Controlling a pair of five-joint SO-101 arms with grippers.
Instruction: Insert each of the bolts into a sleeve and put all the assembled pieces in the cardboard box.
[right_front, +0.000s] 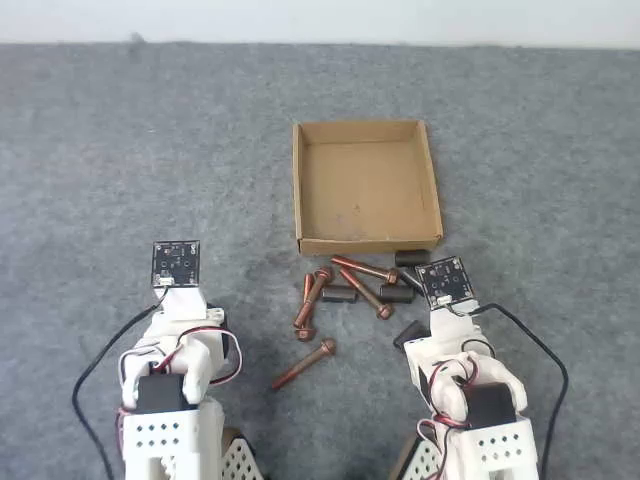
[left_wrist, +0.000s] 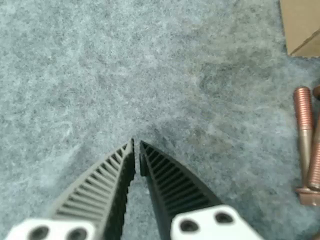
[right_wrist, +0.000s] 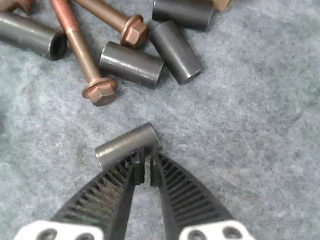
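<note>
Ribbed right gripper (right_wrist: 146, 160) just beside smooth cylindrical sleeve (right_wrist: 125, 142), perhaps steel.

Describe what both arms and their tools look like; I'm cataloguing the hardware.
The left arm and right arm are white plastic shells around black motors, with looping red and black wires and a black cable trailing off each. A small black square circuit board tops each wrist. The left tool and right tool have dark, ribbed, tapering fingers on white mounts.
</note>
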